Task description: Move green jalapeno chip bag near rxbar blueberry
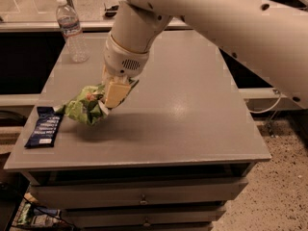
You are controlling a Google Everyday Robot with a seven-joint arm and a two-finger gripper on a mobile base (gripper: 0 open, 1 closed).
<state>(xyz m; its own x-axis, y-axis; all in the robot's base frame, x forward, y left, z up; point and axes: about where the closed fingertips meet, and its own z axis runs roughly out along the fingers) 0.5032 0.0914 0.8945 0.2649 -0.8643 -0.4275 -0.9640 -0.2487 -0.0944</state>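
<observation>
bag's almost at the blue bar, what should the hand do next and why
Probably lower the last bit and let go. The hand holds the green jalapeno chip bag just right of the rxbar blueberry, with the bag's left tip almost at the bar and its shadow on the table close underneath. Going further left risks landing on the bar.

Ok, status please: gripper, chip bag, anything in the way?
Gripper starting to open on green jalapeno chip bag, low over table. Rxbar blueberry just left of it. Nothing between; water bottle far back.
</observation>
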